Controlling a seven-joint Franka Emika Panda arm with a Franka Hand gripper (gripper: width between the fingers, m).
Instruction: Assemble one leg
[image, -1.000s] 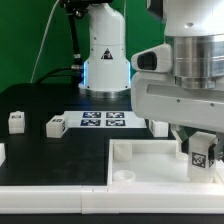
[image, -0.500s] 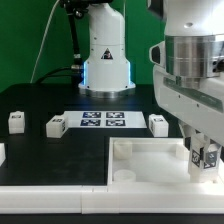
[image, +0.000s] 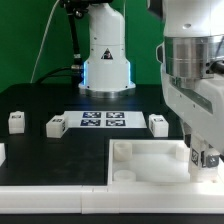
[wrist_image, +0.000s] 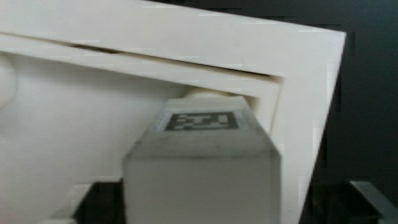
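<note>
I am releasing the leg (image: 208, 158) from my gripper (image: 207, 160) at the tray (image: 150, 160) corner; next, seat it squarely in the socket.

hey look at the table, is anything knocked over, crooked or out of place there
Nothing stands out. Three loose legs lie on their sides, apart on the black table, near the marker board. The white tray-like piece lies flat. The gripper is releasing a fourth leg at the tray's corner on the exterior view's right.
</note>
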